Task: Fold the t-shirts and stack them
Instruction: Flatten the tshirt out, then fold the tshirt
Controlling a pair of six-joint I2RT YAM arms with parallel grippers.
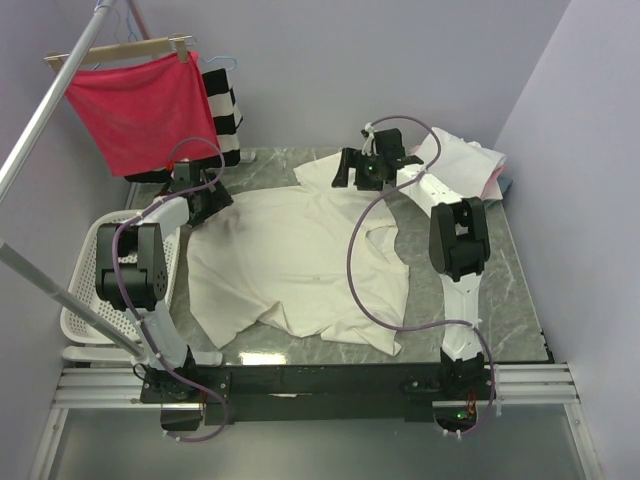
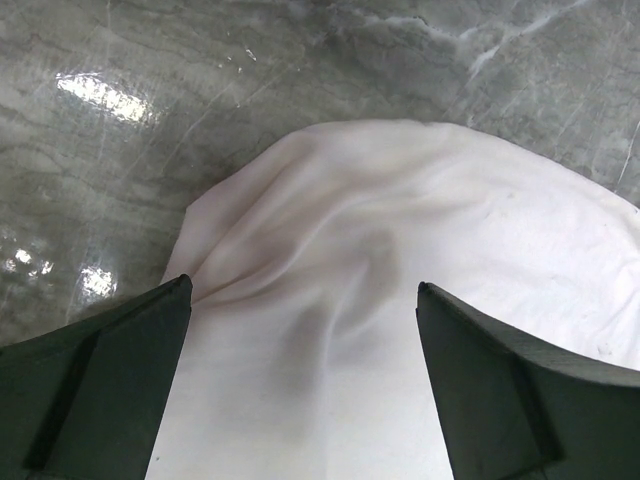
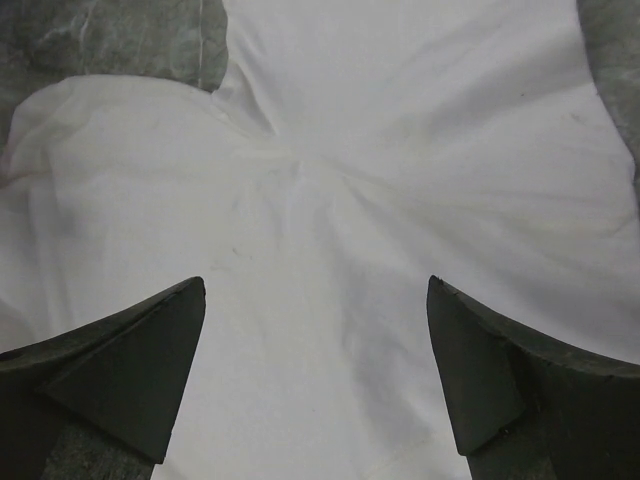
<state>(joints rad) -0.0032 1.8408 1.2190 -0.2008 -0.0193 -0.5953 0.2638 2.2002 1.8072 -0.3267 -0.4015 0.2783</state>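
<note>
A: Top view, first entry?
B: One cream t-shirt [image 1: 300, 265], spread rumpled mid-desk [image 1: 520, 300]. The left tool [image 1: 203, 197] sits at its far-left edge and the right tool [image 1: 362, 168] at its far edge, probably stationed to take two points for a fold. The folded t-shirts [image 1: 465, 160] are stacked at the far-right corner.
A: Left wrist?
B: Jaws parted and empty, straddling a rounded lobe of cloth beside bare desk.
A: Right wrist?
B: Jaws parted and empty above puckered cloth; nothing gripped.
</note>
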